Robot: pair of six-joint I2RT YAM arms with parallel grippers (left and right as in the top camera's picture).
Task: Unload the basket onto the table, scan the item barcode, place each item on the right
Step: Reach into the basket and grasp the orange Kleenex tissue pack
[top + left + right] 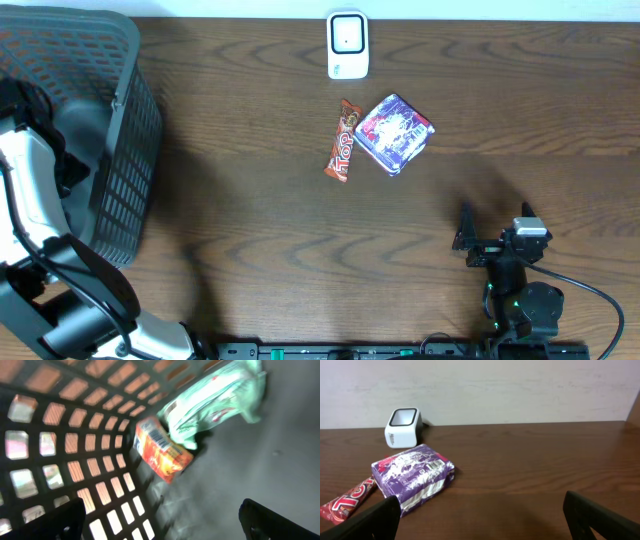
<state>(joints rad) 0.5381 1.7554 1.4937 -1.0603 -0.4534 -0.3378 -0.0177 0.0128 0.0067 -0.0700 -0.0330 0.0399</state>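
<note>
The item closest to being picked is an orange box (162, 455) lying inside the dark mesh basket (60, 460). It sits ahead of and slightly above the left gripper (165, 519) in the left wrist view, and its far end is tucked against a pale green pouch (210, 400). The left gripper's fingers are spread wide apart and hold nothing. The view is blurred, so it is not clear whether a barcode faces up on the box. From the right gripper (485, 517), which is also fully apart and empty, a purple packet (412, 477) lies ahead and to the left with a printed barcode on top. A red candy bar (347, 502) lies further left, touching or just beside the packet. The white scanner (402, 427) stands beyond both, near the wall. The step in hand looks like fetching an item from the basket, with no grasp made yet. The next move likely calls for lowering the left fingers to either side of the orange box and closing on its narrow faces without catching the pouch. The box would then need lifting clear of the basket wall and carrying across the table (250, 200) to the scanner, barcode side towards its window.
</note>
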